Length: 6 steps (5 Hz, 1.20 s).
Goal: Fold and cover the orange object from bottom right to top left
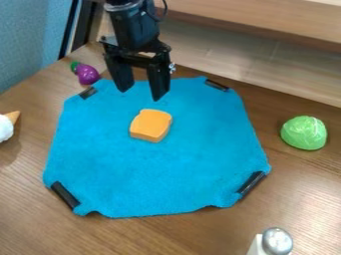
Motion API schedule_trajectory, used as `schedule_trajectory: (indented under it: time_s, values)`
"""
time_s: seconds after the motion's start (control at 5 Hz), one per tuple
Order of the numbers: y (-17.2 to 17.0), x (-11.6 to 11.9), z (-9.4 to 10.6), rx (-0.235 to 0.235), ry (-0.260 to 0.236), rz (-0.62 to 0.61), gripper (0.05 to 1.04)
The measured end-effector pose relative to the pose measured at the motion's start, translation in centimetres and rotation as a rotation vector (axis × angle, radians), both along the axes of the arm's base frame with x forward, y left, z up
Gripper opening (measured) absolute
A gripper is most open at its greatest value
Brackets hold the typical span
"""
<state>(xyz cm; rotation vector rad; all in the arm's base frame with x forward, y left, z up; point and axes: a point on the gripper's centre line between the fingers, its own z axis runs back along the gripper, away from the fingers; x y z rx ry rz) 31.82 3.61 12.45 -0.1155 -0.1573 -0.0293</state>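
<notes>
At the far part of the blue cloth (pixel 156 174), the pincer (pixel 141 95) hangs with its two fingers spread and nothing between them. The orange object (pixel 151 125) lies on the cloth, just to the near side of the pincer and slightly right of its middle, apart from both fingertips. The cloth lies spread on the desk (pixel 133 239), a black clip (pixel 65 195) at its near left corner.
</notes>
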Motion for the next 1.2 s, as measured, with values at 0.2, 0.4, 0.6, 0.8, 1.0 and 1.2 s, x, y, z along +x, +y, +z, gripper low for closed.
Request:
schedule_trajectory:
  time_s: [0.2,0.4,0.6,0.8,1.0,1.2]
  values:
    - [-0.1,-0.1,-1.0,-0.011,0.03,0.008,1.0]
    - [-3.6,0.2,-1.9,-0.049,0.032,-0.032,1.0]
    - [-6.7,0.6,-2.5,-0.064,0.015,-0.081,1.0]
    - [-9.3,0.5,-4.0,-0.05,0.042,-0.129,1.0]
    - [-11.9,0.3,-4.5,-0.007,0.035,-0.171,0.999]
    - [-13.5,0.2,-5.8,0.024,0.045,-0.204,1.0]
